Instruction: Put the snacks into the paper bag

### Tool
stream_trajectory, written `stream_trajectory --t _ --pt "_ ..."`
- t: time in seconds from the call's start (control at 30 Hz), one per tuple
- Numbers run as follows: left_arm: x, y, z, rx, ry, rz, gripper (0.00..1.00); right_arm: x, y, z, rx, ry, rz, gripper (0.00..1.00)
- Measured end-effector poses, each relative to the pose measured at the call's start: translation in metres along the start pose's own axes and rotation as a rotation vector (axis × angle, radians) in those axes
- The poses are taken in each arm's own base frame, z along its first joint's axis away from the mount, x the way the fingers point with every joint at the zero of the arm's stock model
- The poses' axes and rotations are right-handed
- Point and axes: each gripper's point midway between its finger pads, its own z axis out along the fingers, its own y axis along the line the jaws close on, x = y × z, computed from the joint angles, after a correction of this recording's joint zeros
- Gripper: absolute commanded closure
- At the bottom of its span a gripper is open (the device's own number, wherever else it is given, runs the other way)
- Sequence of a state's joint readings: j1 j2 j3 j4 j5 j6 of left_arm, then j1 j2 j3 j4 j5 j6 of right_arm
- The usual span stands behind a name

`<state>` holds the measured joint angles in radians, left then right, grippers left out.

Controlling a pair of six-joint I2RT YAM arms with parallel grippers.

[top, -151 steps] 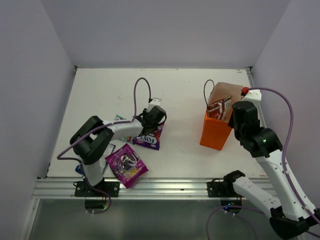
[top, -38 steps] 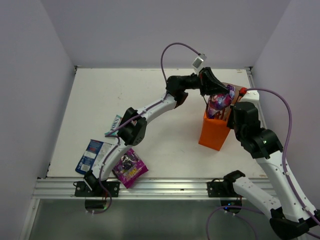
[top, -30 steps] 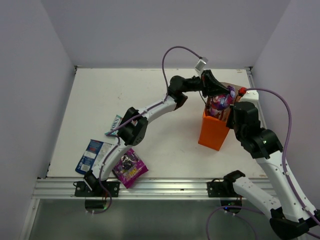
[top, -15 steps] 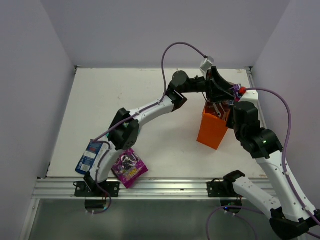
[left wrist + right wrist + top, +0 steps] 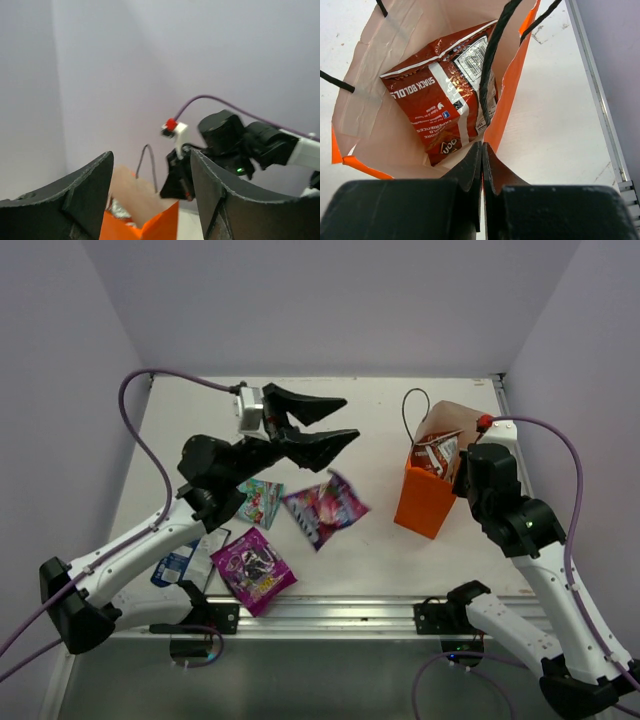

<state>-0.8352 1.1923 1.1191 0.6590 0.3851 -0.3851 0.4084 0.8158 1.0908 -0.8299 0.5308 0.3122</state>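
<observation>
Top external view: found the orange paper bag (image 5: 425, 505) upright at right, with the red-and-silver chip bag (image 5: 445, 100) inside. Saw the left gripper (image 5: 350, 417) spread wide, empty and raised, and the right gripper (image 5: 481, 150) pinched closed at the bag rim. Noted the magenta snack packet (image 5: 325, 508) lying left of the bag, apart from it. Judged light, slick and crinkly, best pinched at a sealed edge.

Your left tool (image 5: 150, 156) hangs with its two dark fingers (image 5: 80, 195) spread wide and nothing between them. Low in the gap you see the orange paper bag (image 5: 150, 225), pale brown inside, with one thin dark cord handle (image 5: 143, 159) looping up. Just behind it is the black right arm (image 5: 235, 142) with a red knob (image 5: 171, 123) and a purple cable (image 5: 210, 98).
</observation>
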Motion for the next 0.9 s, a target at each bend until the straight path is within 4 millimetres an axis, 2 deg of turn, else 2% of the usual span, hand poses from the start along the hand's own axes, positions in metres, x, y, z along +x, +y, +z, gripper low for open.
stream_trajectory --t 0.1,0.17,0.23,0.3,0.4,0.5,0.57,0.63,0.67,0.73,0.8,0.83,0.9 --pt "0.018 0.029 -0.023 -0.104 0.033 0.018 0.37 0.000 0.000 0.000 0.000 0.000 0.000 1.00" --pt "0.047 0.044 -0.026 -0.142 0.095 -0.005 0.37 0.000 0.000 0.000 0.000 0.000 0.000 1.00" --pt "0.078 0.054 -0.029 -0.169 0.171 -0.038 0.36 0.000 0.000 0.000 0.000 -0.001 0.000 1.00" --pt "0.099 0.061 -0.033 -0.193 0.228 -0.057 0.35 0.000 0.000 0.000 -0.001 -0.002 0.001 1.00" --pt "0.121 0.076 -0.043 -0.264 0.302 -0.058 0.34 -0.001 -0.001 -0.002 -0.002 -0.006 0.004 1.00" --pt "0.148 0.096 -0.061 -0.394 0.401 -0.060 0.34 -0.001 -0.001 -0.002 -0.003 -0.009 0.005 1.00" --pt "0.180 0.113 -0.083 -0.525 0.509 -0.065 0.32 -0.001 -0.001 -0.003 -0.003 -0.010 0.006 1.00" --pt "0.218 0.121 -0.105 -0.624 0.621 -0.065 0.31 -0.001 -0.001 -0.003 -0.003 -0.009 0.006 1.00" --pt "0.242 0.121 -0.119 -0.668 0.695 -0.066 0.25 -0.001 -0.001 -0.003 -0.003 -0.009 0.006 1.00" --pt "0.290 0.110 -0.153 -0.730 0.855 -0.072 0.25 -0.001 -0.001 -0.003 -0.003 -0.009 0.006 1.00" --pt "0.330 0.096 -0.190 -0.773 1.003 -0.081 0.25 -0.001 -0.001 -0.003 -0.003 -0.010 0.006 1.00" --pt "0.345 0.089 -0.209 -0.792 1.070 -0.084 0.25 -0.001 -0.001 -0.003 -0.003 -0.010 0.006 1.00" --pt "0.359 0.081 -0.239 -0.833 1.159 -0.087 0.25 -0.001 -0.001 -0.003 -0.002 -0.010 0.006 1.00"
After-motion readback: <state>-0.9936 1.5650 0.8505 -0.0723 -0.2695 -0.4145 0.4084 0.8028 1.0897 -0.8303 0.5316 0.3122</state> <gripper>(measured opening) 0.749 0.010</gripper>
